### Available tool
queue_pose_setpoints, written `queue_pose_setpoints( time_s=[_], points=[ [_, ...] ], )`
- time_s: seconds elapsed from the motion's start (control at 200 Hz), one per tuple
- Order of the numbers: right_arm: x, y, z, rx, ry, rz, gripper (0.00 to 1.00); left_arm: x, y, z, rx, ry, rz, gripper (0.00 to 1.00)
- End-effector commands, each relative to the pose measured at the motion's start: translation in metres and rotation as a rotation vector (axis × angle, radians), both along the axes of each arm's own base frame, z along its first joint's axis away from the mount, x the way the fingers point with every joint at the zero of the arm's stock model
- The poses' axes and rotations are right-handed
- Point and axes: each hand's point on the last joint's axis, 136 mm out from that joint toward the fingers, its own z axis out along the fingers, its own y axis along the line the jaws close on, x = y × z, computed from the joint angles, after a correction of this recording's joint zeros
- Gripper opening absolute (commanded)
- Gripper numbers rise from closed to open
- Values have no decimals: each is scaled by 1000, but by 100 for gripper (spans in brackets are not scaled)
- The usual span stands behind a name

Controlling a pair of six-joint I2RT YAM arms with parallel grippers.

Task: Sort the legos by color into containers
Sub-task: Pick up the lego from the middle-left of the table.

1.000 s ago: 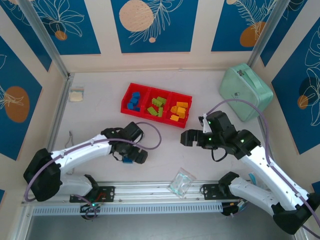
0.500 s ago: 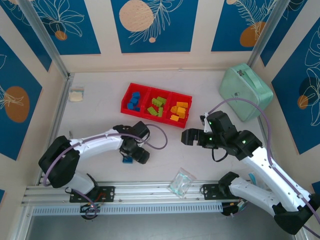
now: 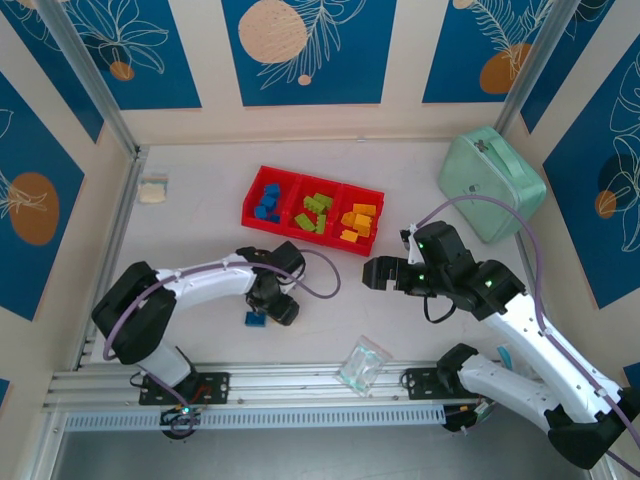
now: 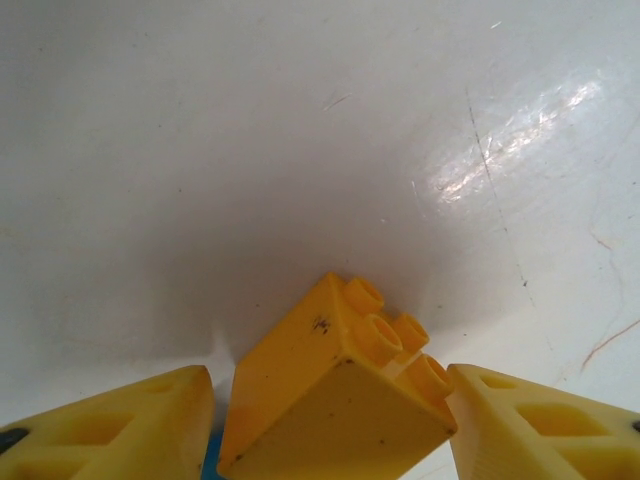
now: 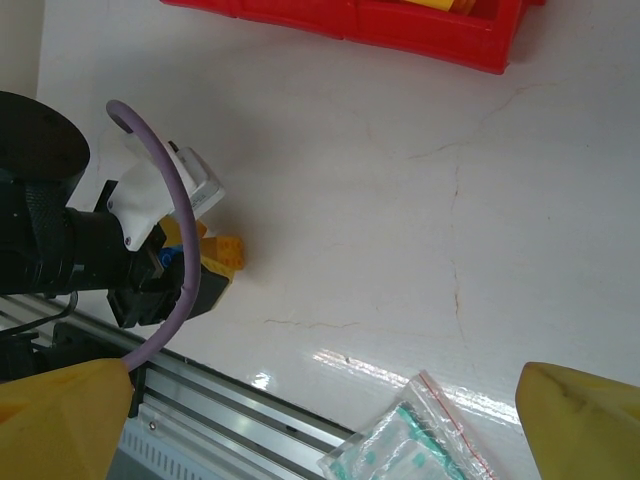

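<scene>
Two legos lie outside the red tray point(image 3: 290, 230), low and left of centre in the top view: a blue brick point(image 3: 257, 319) and, beside it, a yellow brick point(image 4: 330, 400) on the tabletop. Over the last second the left gripper point(image 3: 275, 305) has drawn its fingers point(image 4: 120, 425) in from wide apart until they closely flank the yellow brick. Whether they clamp it yet I cannot tell. That puts the pick under way, and the tray's right-hand yellow compartment point(image 3: 355, 246) is the likely destination. The right gripper point(image 3: 372, 273) hangs at centre right, spread wide and empty.
</scene>
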Motion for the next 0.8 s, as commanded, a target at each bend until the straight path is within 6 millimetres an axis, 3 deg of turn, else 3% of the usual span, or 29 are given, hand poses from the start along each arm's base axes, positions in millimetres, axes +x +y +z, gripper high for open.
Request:
queue_pose_setpoints(
  time_s=[0.0,0.115,0.29,0.51,0.635,0.795],
  points=[
    [3,0,7,0,-17,-1,99,-4,-7,0,-16,27,-16,57],
    [4,0,6,-1,-16,-3,99,-3,-8,-2,-14,31,-10,47],
    [4,-1,6,-3,-20,-6,99,-2,-7,-8,23,50,19,44],
    [4,-1,7,0,-20,-5,99,4,-8,-11,44,43,62,32],
    [4,-3,8,-2,-27,-8,99,13,-11,3,9,-13,85,27],
    [3,-5,8,0,-27,-13,99,36,-19,39,-63,-152,130,25]
  ],
)
